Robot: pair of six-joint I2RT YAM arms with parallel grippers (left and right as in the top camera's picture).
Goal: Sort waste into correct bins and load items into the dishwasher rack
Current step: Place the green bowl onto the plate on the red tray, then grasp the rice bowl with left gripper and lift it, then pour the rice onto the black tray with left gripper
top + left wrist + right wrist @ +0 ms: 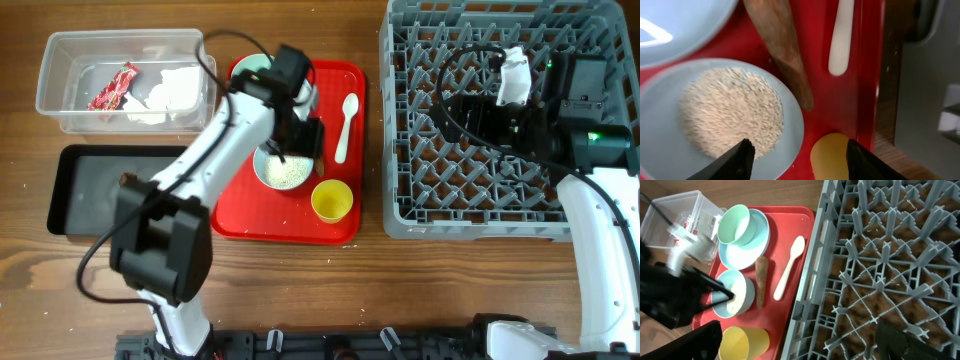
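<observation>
My left tool (799,160) hangs spread and empty over the rim of the bowl (791,144) of white crumbs (730,112), lined up to pinch it, while my right tool (800,341) is spread over the rack (880,255)

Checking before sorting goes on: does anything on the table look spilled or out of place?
A long brown food piece lies loose on the red tray, between the bowl of white crumbs and the white spoon, in no dish or bin. Nothing else looks tipped, spilled or broken.
</observation>
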